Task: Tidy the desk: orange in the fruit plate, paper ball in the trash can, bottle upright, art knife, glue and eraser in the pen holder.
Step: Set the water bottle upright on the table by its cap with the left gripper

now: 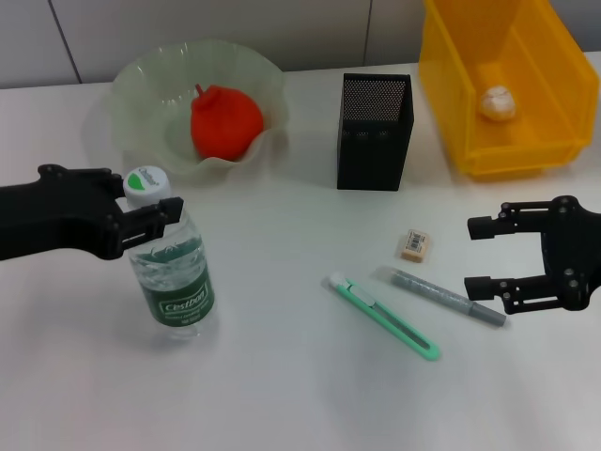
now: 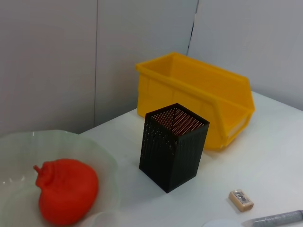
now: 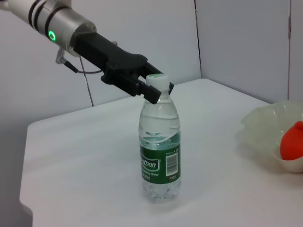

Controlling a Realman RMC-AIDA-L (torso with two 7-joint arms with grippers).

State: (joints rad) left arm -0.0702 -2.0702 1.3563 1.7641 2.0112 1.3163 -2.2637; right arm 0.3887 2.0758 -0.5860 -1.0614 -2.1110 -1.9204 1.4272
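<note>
The bottle [image 1: 174, 268] stands upright near the counter's [image 1: 282, 376] left edge, toward the front. The left tool [image 1: 155, 218] is clamped on the bottle's neck just under the white cap [image 1: 144, 183]; the right wrist view confirms its fingers [image 3: 142, 87] pressed to either side of the neck. The left arm is cut off at the picture's left edge.

The right tool [image 1: 481, 254] hovers near the right edge with its jaws spread and holding nothing; its arm is cut off at the right border. Its lower finger [image 1: 488, 285] hangs well above the counter, clear of the glue [image 1: 441, 297].

The orange [image 1: 223, 120] lies in the fruit plate [image 1: 131, 80] at the rear left. The paper ball [image 1: 498, 101] sits in the trash can [image 1: 451, 103], a yellow bin at the rear right, partly cut off by the top edge. The pen holder [image 1: 374, 132] stands between plate and bin; its interior cannot be made out. The eraser [image 1: 415, 244], the glue and the art knife [image 1: 380, 315] lie on the counter in front of the pen holder, well apart from the bottle.
</note>
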